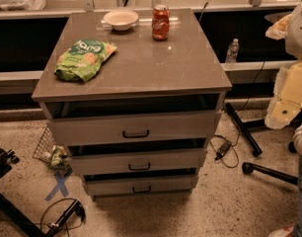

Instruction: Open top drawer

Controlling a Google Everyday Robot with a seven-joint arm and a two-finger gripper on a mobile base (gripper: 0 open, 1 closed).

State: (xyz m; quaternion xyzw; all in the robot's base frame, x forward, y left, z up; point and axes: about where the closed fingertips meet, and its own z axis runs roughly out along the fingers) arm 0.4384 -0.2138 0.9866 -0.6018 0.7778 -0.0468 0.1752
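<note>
1. Closest to me, black cable loops (62, 216) lie on the speckled floor (215, 201), left of the cabinet.
2. My gripper is somewhere among the white and cream arm parts (289, 95) at the right edge, well apart from the cabinet. Whether it is spread or pressed together, I cannot tell.
3. I should come in level, close on the middle of the small black bar handle (135, 134), then pull straight toward me so the box does not rack.
4. I must stay above the two shorter drawers (139, 161).
5. The matte grey top drawer (92, 128), widest of three, sits directly under the glossy grey tabletop (151, 63). A dark gap shows above its front, so I judge it already slightly out.
</note>
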